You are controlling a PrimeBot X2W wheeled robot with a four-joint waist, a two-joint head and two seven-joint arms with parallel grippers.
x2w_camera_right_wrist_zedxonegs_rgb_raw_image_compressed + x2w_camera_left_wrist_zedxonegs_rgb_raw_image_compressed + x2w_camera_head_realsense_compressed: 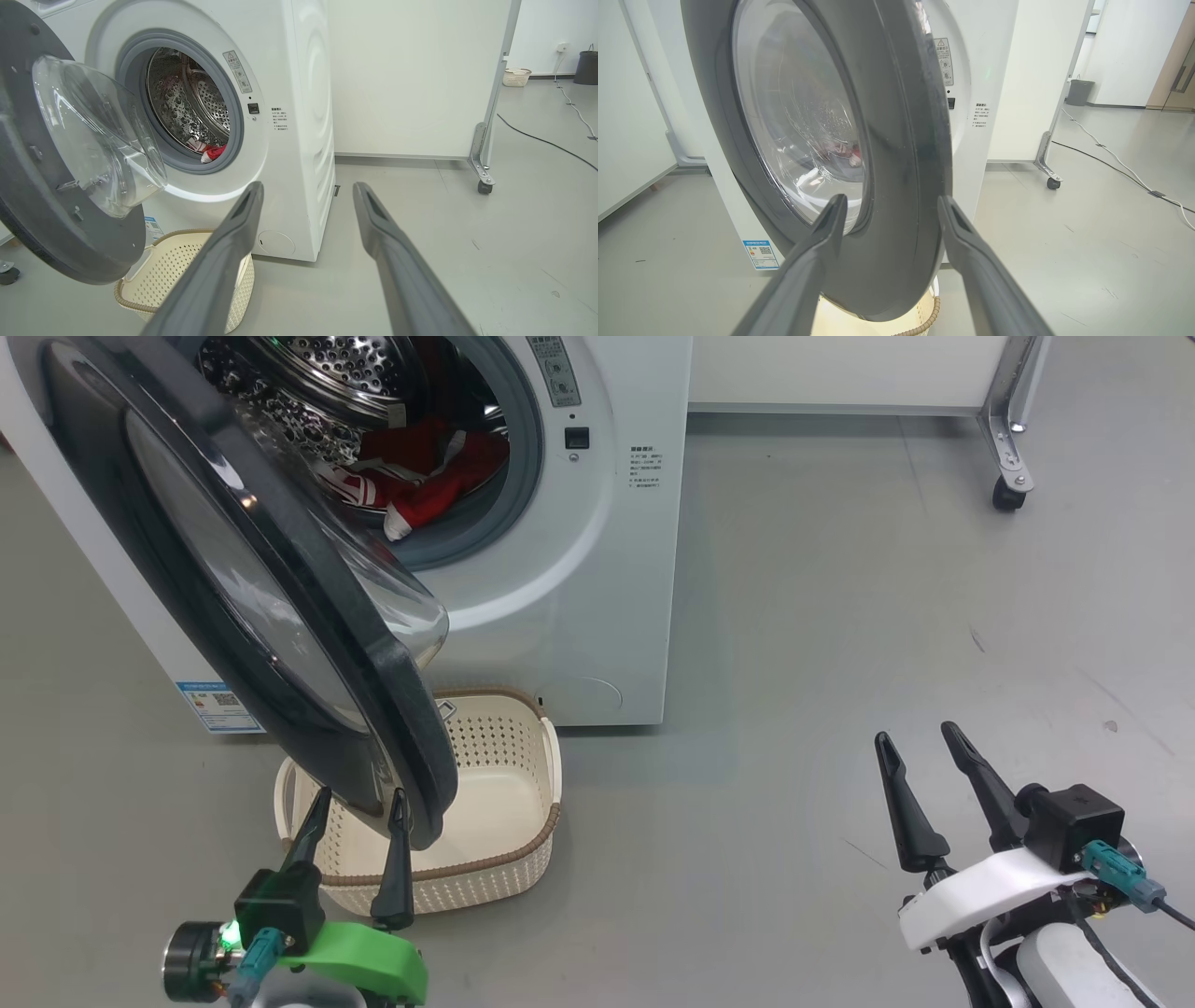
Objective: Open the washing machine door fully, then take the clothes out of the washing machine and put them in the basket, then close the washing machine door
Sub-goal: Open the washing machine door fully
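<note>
"How is the door [252, 588] standing?"

"It's hanging partly open over the basket [495, 742], not yet swung fully. The clothes [425, 476] are lying inside the washer [579, 616], and none are showing in the basket."

"And the grippers?"

"Both are standing spread, holding nothing. The left gripper [360, 795] is just in front of the door's lower rim, and the right gripper [915, 733] is hovering well off to the right."

Washing machine door [280, 616] half-swung across the frame's left, masking the drum mouth's left side, overhanging the basket [495, 887], lower rim right at the left gripper [360, 794] — mouth's right side open at top centre, bare floor [822, 644] wide across the right, wheeled frame leg [1013, 448] upper right.
</note>
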